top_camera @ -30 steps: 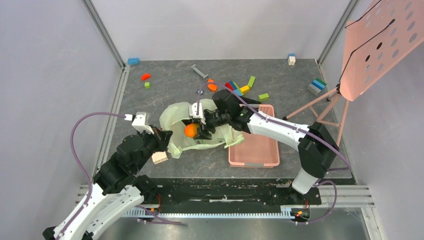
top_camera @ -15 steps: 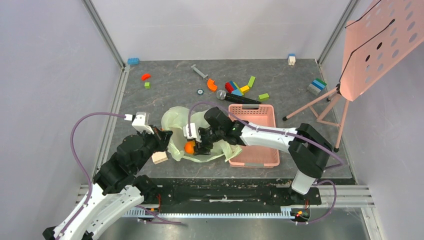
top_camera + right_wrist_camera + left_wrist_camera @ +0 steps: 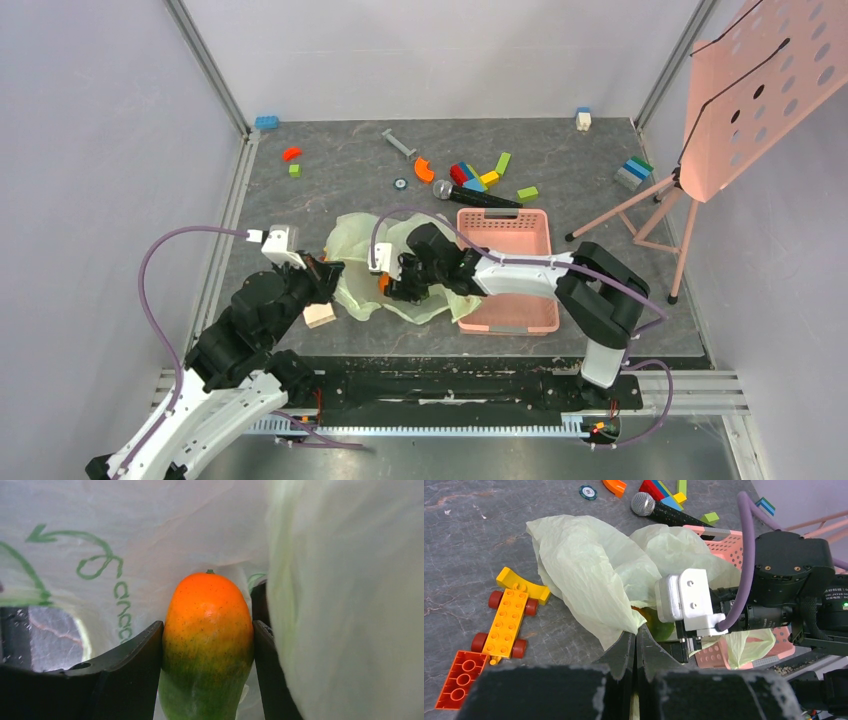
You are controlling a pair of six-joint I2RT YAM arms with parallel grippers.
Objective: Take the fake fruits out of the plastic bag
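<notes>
While my left claw (image 3: 635,639) pinches shut on the bag (image 3: 589,575), at nine o'clock of the basket (image 3: 512,300), my right claw (image 3: 392,288) clamps the mango (image 3: 207,625) inside it, so only the mango shows and the others are hidden.

The plastic bag (image 3: 589,575) is thin, crinkly, translucent; the mango (image 3: 207,645) smooth, faintly glossy; the table (image 3: 340,170) matt, stone-like.

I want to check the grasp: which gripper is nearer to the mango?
Right. The right gripper holds the mango between its fingers, with the plastic bag around it. The left gripper pinches the bag's edge, apart from the mango.
</notes>
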